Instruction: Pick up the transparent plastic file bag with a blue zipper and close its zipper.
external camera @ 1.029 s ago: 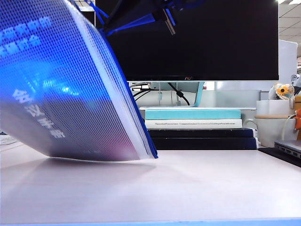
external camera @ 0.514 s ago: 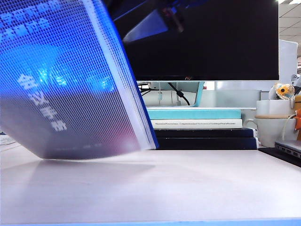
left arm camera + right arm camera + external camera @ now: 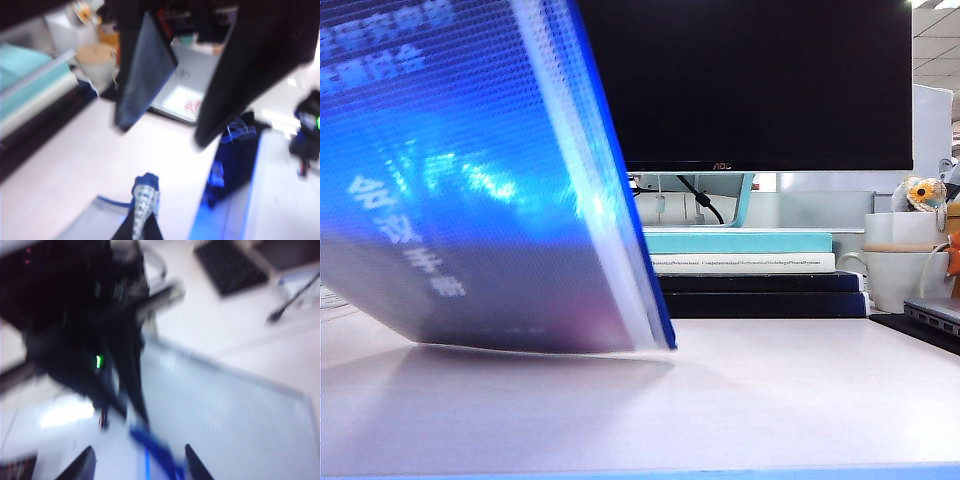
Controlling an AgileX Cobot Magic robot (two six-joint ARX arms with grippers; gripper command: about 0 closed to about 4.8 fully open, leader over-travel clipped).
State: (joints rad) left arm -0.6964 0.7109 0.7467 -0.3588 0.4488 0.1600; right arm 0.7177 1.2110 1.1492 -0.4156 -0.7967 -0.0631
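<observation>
Translucent file bag (image 3: 470, 200) pinched by left gripper (image 3: 145, 200), right gripper (image 3: 137, 462) spread

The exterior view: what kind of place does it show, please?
Most likely an office desk: a large dark monitor stands at the back, stacked books lie under it, and a white mug sits beside a laptop.

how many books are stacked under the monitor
4 visible: a teal book on top, a white book beneath it, two black books lowest. The file bag hides their left ends.
</observation>
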